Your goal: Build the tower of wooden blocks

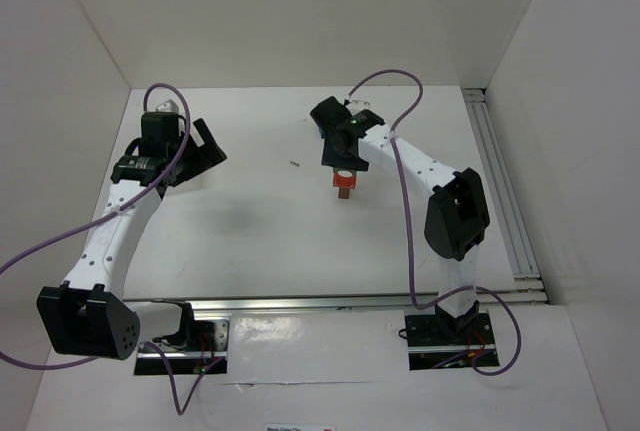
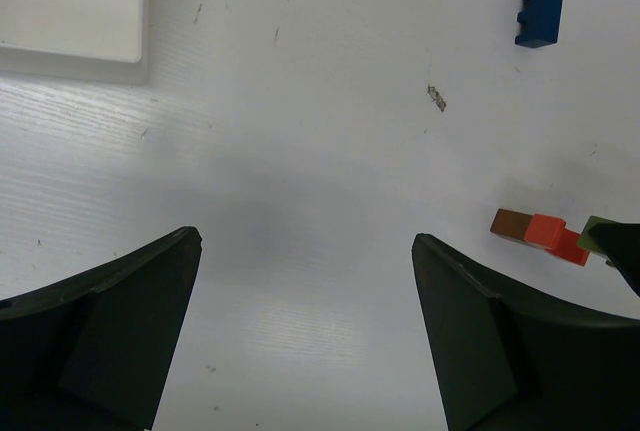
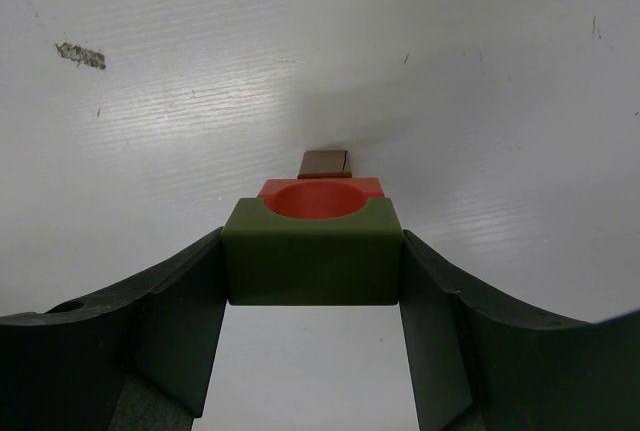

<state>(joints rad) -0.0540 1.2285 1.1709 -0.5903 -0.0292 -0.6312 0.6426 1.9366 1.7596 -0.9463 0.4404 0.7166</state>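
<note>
While the right gripper (image 3: 312,296) clamps the green block (image 3: 312,256) between its fingers, that block sits against the red block (image 3: 312,199), which shows through its round notch, with the brown block (image 3: 325,163) just beyond. The left gripper (image 2: 305,291) hangs wide open, holding nothing, over the table (image 1: 260,231) near the tray (image 2: 70,11). The blue block (image 2: 540,13) lies well apart from the others.

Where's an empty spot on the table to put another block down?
The biggest bare patch is the table in front of the open left gripper, between the white tray and the blue block. It is crowded around the right gripper, which grips the olive green block beside the red block and brown block.
</note>
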